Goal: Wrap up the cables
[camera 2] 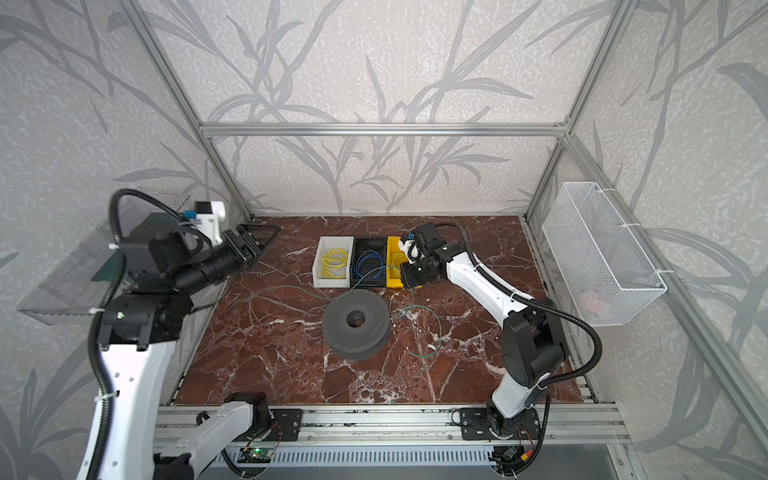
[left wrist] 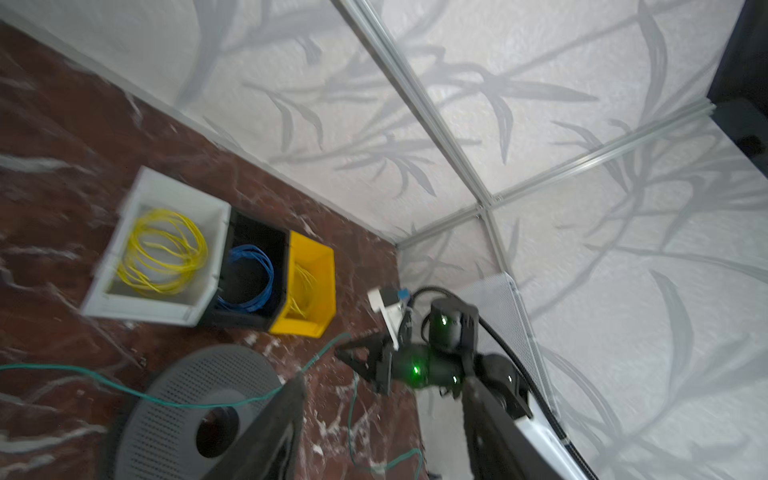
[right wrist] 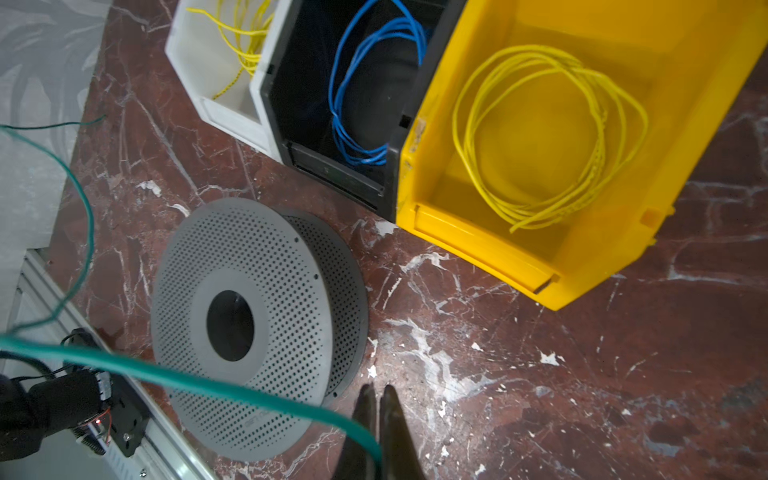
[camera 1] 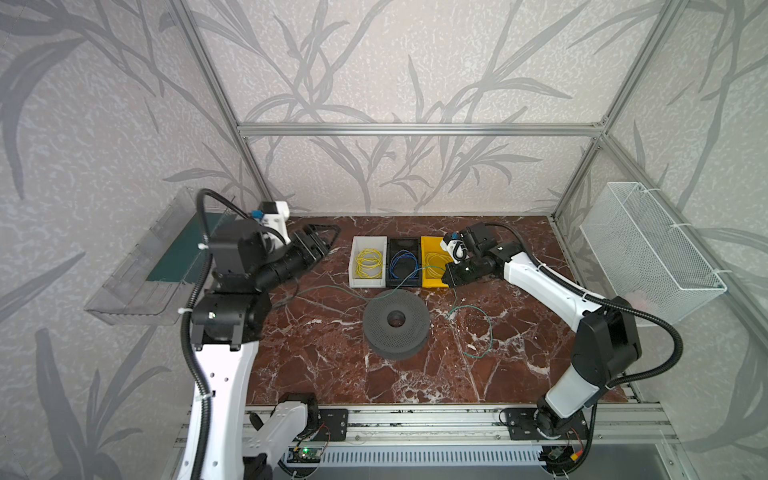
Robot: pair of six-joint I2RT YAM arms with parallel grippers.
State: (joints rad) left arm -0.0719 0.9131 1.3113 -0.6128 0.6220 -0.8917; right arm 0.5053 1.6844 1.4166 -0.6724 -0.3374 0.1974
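Note:
The cables are one thin teal-green wire (camera 1: pixel 491 330) (camera 2: pixel 439 332). It trails from the table's left side, crosses a grey perforated spool (camera 1: pixel 395 322) (camera 2: pixel 356 322), rises to my right gripper and then springs into a loose loop on the right. My right gripper (camera 1: pixel 446 277) (right wrist: pixel 376 390) hovers at the yellow bin's front corner, shut on the wire (right wrist: pixel 166 374). My left gripper (camera 1: pixel 322 241) (left wrist: pixel 382 378) is raised at the back left, open and empty. In the left wrist view the wire (left wrist: pixel 350 419) passes behind one fingertip.
A white bin (camera 1: pixel 368 283) with a yellow coil, a black bin (camera 1: pixel 402 284) with a blue coil and a yellow bin (camera 1: pixel 434 284) with a yellow coil stand in a row behind the spool. A white mesh basket (camera 1: pixel 648 249) hangs right; a clear tray (camera 1: pixel 137 270) hangs left.

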